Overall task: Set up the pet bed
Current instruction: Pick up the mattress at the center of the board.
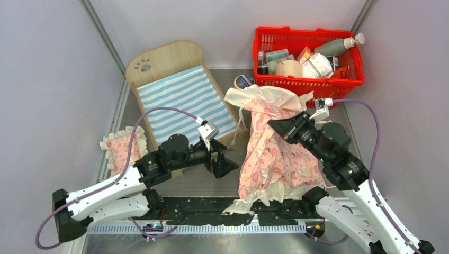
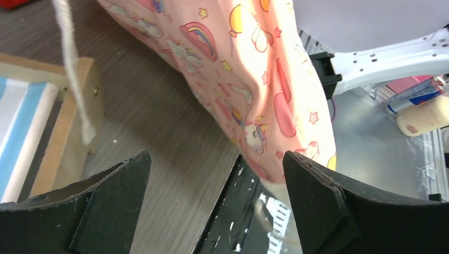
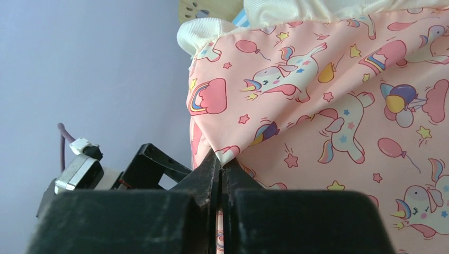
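The pet bed (image 1: 182, 98), light plywood with a paw-print headboard and blue-striped mattress, sits at the back left; its foot corner (image 2: 63, 121) shows in the left wrist view. A pink unicorn blanket (image 1: 272, 153) with cream frills hangs lifted in the middle. My right gripper (image 1: 276, 127) is shut on a fold of the blanket (image 3: 317, 116), pinched between its fingertips (image 3: 212, 164). My left gripper (image 1: 229, 165) stands open just left of the blanket (image 2: 249, 63), nothing between its fingers (image 2: 312, 180). A small pink frilled pillow (image 1: 123, 148) lies left of the bed.
A red basket (image 1: 310, 79) full of bottles and boxes stands at the back right, a round tin (image 1: 244, 81) beside it. Grey walls close in on three sides. A black strip (image 1: 222, 211) runs along the near table edge, under the blanket's hem.
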Available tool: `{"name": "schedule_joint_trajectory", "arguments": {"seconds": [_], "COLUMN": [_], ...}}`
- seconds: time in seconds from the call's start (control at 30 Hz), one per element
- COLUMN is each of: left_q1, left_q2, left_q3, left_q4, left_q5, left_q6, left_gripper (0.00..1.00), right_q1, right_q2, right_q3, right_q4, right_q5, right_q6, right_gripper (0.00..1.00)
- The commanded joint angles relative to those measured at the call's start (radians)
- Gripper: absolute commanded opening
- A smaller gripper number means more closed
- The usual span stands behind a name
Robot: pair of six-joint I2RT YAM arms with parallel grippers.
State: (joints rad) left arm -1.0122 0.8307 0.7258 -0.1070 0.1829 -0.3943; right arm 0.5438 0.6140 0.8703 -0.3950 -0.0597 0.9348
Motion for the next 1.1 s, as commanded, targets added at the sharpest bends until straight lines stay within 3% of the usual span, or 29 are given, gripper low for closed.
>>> {"name": "schedule_joint_trajectory", "arguments": {"seconds": [0.0, 0.5, 0.6, 0.67, 0.83, 0.9, 0.97, 1.0, 1.07], "left_q1": [-0.048, -0.103, -0.105, -0.104, -0.105, -0.105, -0.105, -0.104, -0.105], "left_q2": [0.049, 0.225, 0.246, 0.243, 0.239, 0.224, 0.179, 0.149, 0.091], "left_q3": [0.087, 0.218, 0.203, 0.195, 0.244, 0.258, 0.268, 0.271, 0.276], "left_q4": [0.101, 0.017, 0.036, 0.035, -0.107, -0.150, -0.189, -0.201, -0.234], "left_q5": [-0.009, -0.077, -0.069, -0.095, -0.140, -0.157, -0.188, -0.207, -0.227], "left_q6": [-0.032, -0.040, -0.066, -0.074, -0.024, 0.006, 0.057, 0.088, 0.152], "left_gripper": [1.00, 0.98, 0.82, 0.55, 0.02, 0.00, 0.00, 0.00, 0.00], "right_q1": [0.013, 0.016, 0.016, 0.016, 0.016, 0.016, 0.016, 0.016, 0.016], "right_q2": [-0.031, -0.008, -0.016, -0.026, -0.043, -0.047, -0.044, -0.039, -0.023], "right_q3": [-0.009, -0.074, -0.065, -0.060, -0.055, -0.065, -0.065, -0.042, 0.021], "right_q4": [0.143, 0.236, 0.238, 0.231, 0.219, 0.259, 0.313, 0.304, 0.218], "right_q5": [0.083, 0.093, 0.093, 0.102, 0.106, 0.049, -0.066, -0.134, -0.184], "right_q6": [0.062, 0.065, 0.060, 0.042, 0.009, -0.028, -0.138, -0.258, -0.441], "right_gripper": [0.05, 0.05, 0.05, 0.05, 0.05, 0.05, 0.21, 0.39, 0.59]}}
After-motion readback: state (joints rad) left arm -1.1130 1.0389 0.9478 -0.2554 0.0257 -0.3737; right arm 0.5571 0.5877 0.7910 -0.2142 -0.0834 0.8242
